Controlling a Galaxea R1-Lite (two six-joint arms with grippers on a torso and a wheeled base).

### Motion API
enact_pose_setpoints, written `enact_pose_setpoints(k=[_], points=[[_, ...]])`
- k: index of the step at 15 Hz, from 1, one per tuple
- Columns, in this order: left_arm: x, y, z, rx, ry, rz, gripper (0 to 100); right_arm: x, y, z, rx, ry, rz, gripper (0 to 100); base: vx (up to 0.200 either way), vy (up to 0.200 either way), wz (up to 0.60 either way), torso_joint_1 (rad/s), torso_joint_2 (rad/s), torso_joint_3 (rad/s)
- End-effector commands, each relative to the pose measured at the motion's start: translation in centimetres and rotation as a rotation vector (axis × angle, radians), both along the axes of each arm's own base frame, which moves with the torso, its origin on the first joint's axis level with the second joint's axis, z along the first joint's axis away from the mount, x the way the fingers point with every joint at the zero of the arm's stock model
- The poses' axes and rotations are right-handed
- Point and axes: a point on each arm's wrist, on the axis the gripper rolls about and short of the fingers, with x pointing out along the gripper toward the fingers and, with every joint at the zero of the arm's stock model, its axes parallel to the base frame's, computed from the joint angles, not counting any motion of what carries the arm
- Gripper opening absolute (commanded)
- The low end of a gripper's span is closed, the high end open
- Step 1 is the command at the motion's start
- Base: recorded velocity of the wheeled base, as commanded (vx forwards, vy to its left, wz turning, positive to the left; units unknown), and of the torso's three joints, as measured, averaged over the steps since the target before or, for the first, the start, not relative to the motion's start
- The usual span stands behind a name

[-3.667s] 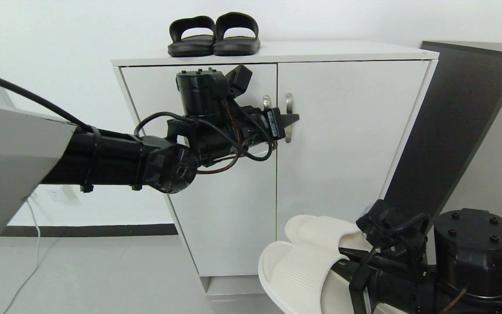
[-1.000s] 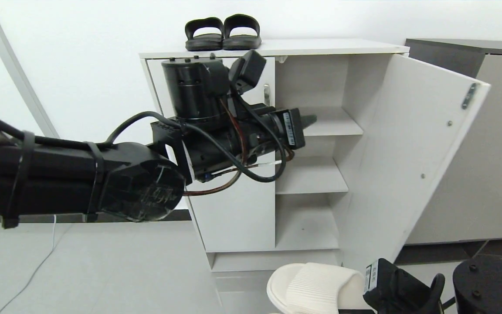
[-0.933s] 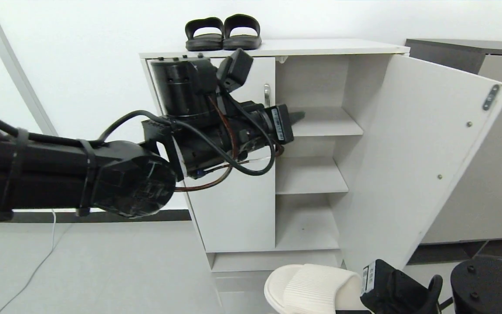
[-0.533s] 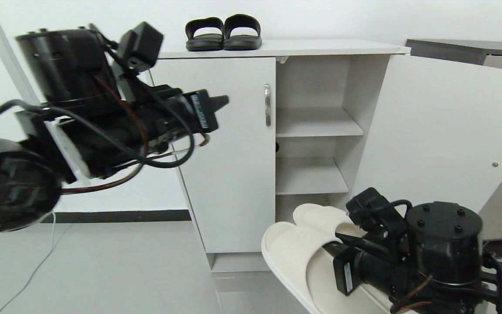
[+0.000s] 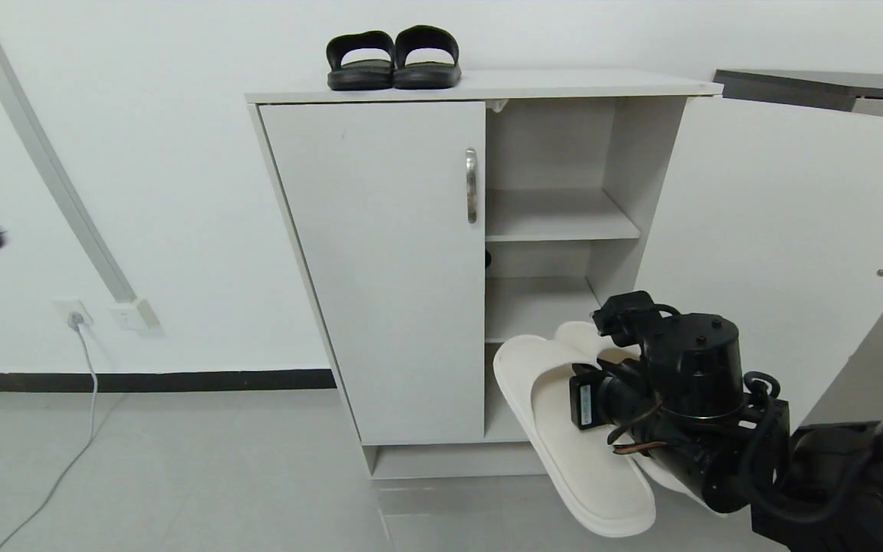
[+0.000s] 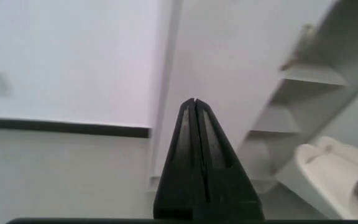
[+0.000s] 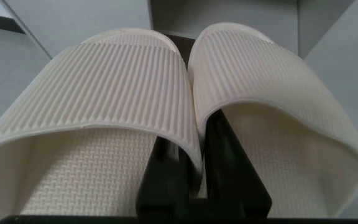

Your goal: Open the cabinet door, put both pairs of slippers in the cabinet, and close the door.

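– What's the room like?
– A white wall, a grey floor, and a white cabinet standing against the wall.
– And the right claw?
– Clamped on the white pair, pinching the inner edges of the two straps together. It hangs low in front of the cabinet's open half. The toes point toward the lower shelf, and the pair seems to be outside as yet.
– The left claw?
– Its fingers are pressed together on nothing, well off to the left of the cabinet.
– So how far along is the job?
– The right door stands wide open, so I'd call the first step done. Neither pair is in yet. The black pair sits side by side on the cabinet top, untouched.
– What's left, then?
– Most of it, I reckon: set the white pair on a shelf, bring the black pair down and put it in, then shut the door
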Motion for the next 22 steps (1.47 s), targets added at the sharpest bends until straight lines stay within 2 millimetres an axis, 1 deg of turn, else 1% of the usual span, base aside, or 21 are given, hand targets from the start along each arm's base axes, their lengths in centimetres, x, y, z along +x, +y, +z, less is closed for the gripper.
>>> enact_pose_setpoints(k=[1,2,3,4,5,6,7,8,9,10,11,13,14,16,17,18,19,22], points=[[-9.4,2.3,-4.8,0.010,-0.066,0.285,0,0.3,0.1,-0.6,-0.013,0.012,-0.007,0,0.000,0.000,0.00,0.000,0.00,0.000],[-10.8,2.2,-6.7,0.032,-0.072,0.338,0,0.3,0.1,-0.6,-0.013,0.013,-0.009,0,0.000,0.000,0.00,0.000,0.00,0.000],[-11.7,2.1,-9.0,0.065,-0.069,0.380,0,0.3,0.1,-0.6,-0.013,0.012,-0.007,0,0.000,0.000,0.00,0.000,0.00,0.000],[-12.2,2.0,-11.4,0.074,-0.062,0.397,0,0.2,0.2,-0.6,-0.013,0.012,-0.004,0,0.000,0.000,0.00,0.000,0.00,0.000],[-12.4,2.0,-13.8,0.086,-0.048,0.394,0,0.1,0.2,-0.8,-0.017,0.016,-0.003,0,0.000,0.000,0.00,0.000,0.00,0.000],[-12.5,2.0,-15.2,0.102,-0.042,0.390,0,0.1,0.2,-0.8,-0.017,0.016,-0.001,0,0.000,0.000,0.00,0.000,0.00,0.000],[-11.9,2.1,-17.6,0.112,-0.015,0.350,0,0.0,0.2,-0.7,-0.013,0.012,0.002,0,0.000,0.000,0.00,0.000,0.00,0.000],[-11.8,2.1,-18.4,0.109,-0.058,0.329,0,-0.1,0.3,-0.8,-0.014,0.010,0.005,0,0.000,0.000,0.00,0.000,0.00,0.000],[-11.3,2.0,-19.4,0.113,-0.060,0.276,0,-0.1,0.4,-0.8,-0.013,0.008,0.007,0,0.000,0.000,0.00,0.000,0.00,0.000],[-11.0,2.0,-19.9,0.113,-0.066,0.235,0,-0.1,0.4,-0.8,-0.011,0.008,0.010,0,0.000,0.000,0.00,0.000,0.00,0.000],[-10.4,1.8,-21.0,0.120,-0.082,0.170,0,-0.3,0.5,-1.1,-0.018,0.014,0.016,0,0.000,0.000,0.00,0.000,0.00,0.000],[-10.4,1.8,-21.5,0.116,-0.032,0.140,0,-0.3,0.7,-1.4,-0.022,0.014,0.023,0,0.000,0.000,0.00,0.000,0.00,0.000],[-10.4,1.7,-21.5,0.113,-0.033,0.136,0,-0.3,0.8,-1.5,-0.022,0.014,0.022,0,0.000,0.000,0.00,0.000,0.00,0.000],[-10.4,1.5,-22.0,0.117,0.015,0.027,0,-0.2,1.0,-1.8,-0.019,0.009,0.027,0,0.000,0.000,0.00,0.000,0.00,0.000],[-10.4,1.4,-21.9,0.132,-0.001,-0.006,0,-0.2,1.1,-1.9,-0.018,0.004,0.031,0,0.000,0.000,0.00,0.000,0.00,0.000],[-10.4,1.4,-21.9,0.134,-0.001,-0.008,0,-0.2,1.1,-1.9,-0.020,0.004,0.031,0,0.000,0.000,0.00,0.000,0.00,0.000],[-10.4,1.4,-21.9,0.119,-0.001,-0.008,0,-0.1,1.6,-2.2,-0.022,0.005,0.036,0,0.000,0.000,0.00,0.000,0.00,0.000],[-10.4,1.4,-21.9,0.100,-0.001,-0.006,0,1.0,2.5,-2.4,-0.017,-0.009,-0.010,0,0.000,0.000,0.00,0.000,0.00,0.000]])
